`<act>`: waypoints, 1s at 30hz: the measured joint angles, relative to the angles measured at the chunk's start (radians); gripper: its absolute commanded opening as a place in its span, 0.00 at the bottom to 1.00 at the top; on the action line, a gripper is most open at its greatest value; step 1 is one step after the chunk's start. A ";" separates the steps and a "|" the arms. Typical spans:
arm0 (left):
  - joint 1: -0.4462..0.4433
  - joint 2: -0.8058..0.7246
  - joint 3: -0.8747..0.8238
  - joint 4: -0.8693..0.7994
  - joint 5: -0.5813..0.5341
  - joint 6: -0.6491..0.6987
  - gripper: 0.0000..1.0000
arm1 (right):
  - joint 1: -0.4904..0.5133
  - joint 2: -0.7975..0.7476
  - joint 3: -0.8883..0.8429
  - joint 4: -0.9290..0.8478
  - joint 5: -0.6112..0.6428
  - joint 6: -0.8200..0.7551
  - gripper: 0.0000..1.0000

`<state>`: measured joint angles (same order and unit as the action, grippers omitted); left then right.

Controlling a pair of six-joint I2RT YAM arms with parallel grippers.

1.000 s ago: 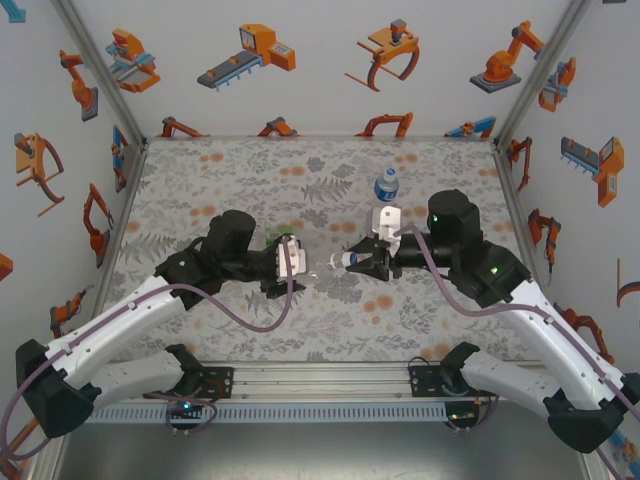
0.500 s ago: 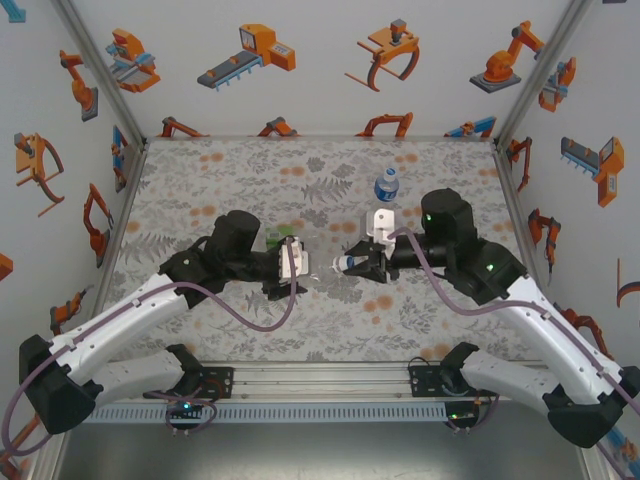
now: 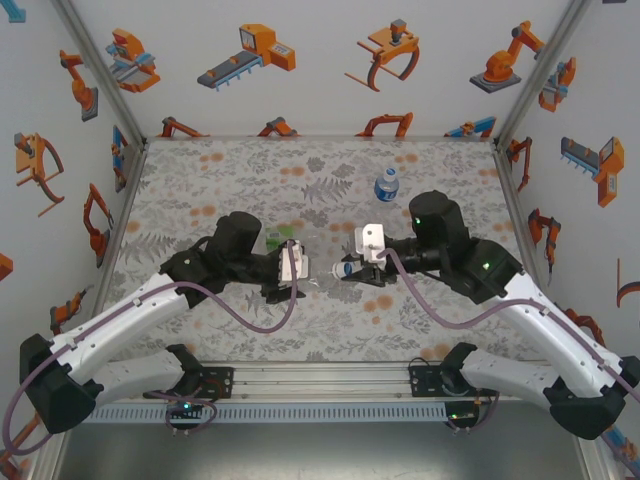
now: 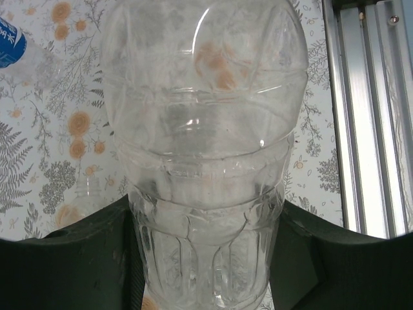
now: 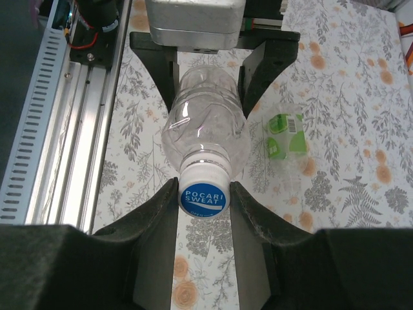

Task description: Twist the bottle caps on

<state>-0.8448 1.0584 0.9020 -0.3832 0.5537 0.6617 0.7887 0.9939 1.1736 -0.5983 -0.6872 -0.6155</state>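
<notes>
Clear bottle [image 5: 205,132] held at a slant above the counter [image 5: 335,194]: left tool [image 5: 208,90] clamps its body, right tool [image 5: 204,216] clamps the cap [image 5: 204,192] at its neck. Any tilt between cap and neck could cross-thread it.

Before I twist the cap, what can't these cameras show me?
Right wrist: the cap and right pincer hide the neck threads of the clear bottle.
Left wrist: that bottle's body blocks its own neck; the blue-labelled bottle is cut by the left edge.
Top: the left arm covers most of the green-labelled bottle.
</notes>
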 measured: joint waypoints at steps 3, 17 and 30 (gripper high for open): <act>0.000 0.000 0.000 -0.004 0.001 0.001 0.00 | 0.006 0.001 0.000 -0.003 0.006 -0.014 0.12; 0.002 0.000 -0.033 0.010 -0.088 -0.019 0.00 | 0.007 0.090 0.015 0.030 0.202 0.732 0.01; 0.008 0.018 -0.093 0.060 -0.151 -0.027 0.00 | -0.005 0.073 -0.131 0.113 0.394 1.658 0.18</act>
<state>-0.8371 1.0767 0.8085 -0.3237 0.4023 0.6350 0.7834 1.0672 1.0428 -0.4850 -0.2932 1.0428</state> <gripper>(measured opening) 0.573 0.355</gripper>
